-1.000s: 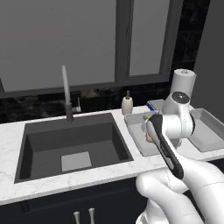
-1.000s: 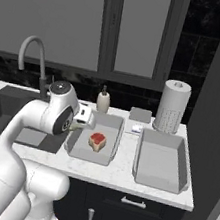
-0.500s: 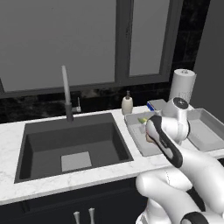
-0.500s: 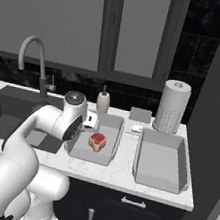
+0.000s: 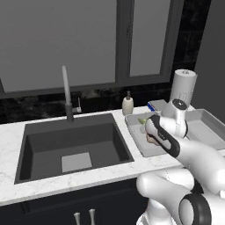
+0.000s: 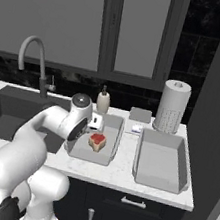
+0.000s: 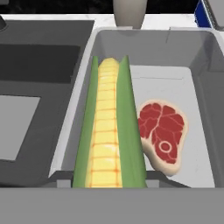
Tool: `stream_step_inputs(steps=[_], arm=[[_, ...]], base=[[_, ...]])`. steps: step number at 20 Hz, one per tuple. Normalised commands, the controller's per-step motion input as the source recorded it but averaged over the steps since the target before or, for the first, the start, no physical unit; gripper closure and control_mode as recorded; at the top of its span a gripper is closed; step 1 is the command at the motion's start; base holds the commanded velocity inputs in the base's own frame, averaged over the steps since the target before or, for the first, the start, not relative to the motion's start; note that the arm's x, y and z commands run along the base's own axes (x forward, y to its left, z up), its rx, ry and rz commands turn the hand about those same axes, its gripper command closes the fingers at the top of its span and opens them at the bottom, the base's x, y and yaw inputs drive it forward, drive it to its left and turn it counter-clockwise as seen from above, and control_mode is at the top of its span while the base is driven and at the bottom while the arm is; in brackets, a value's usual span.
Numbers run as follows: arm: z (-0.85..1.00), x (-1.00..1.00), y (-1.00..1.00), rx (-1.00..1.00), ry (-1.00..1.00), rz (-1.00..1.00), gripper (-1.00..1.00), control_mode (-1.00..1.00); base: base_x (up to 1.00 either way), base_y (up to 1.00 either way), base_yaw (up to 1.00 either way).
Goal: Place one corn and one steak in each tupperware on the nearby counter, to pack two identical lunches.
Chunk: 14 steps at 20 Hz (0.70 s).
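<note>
Risk: yellow corn cob in green husk (image 7: 109,131) may catch the near rim of the light-grey rectangular plastic tub (image 7: 199,109) and tip out if let go too early.
Arm pose: folded low, two-finger gripper (image 7: 109,181) over the tub's sink-side edge.
Grip: clamped on the cob.
Contents: red marbled steak (image 7: 162,135) lies inside.
Second tub (image 6: 162,159): holds nothing visible.

Arm (image 5: 193,154) is glossy white, built from rounded tubular links; dark grey/black bands ring the joints behind the claw; one black band (image 5: 165,139) runs along the link just back from the claw; a round dark-grey cap (image 6: 81,100) tops the wrist housing; a small white block with dark detail (image 6: 95,122) sits at the hand; lowest joint (image 5: 193,211) has a thick black ring.
</note>
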Motion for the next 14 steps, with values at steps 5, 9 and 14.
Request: stream_step_inputs(steps=[5, 9, 14], arm=[[-0.36, 0.0, 0.0, 0.0, 0.0, 0.0, 1.0, -1.0], [-0.28, 0.0, 0.09, 0.0, 0.0, 0.0, 1.0, -1.0], [-0.13, 0.03, 0.06, 0.0, 0.0, 0.0, 1.0, -1.0]], base=[[0.0, 0.0, 0.0], [0.0, 0.0, 0.0], [0.0, 0.0, 0.0]])
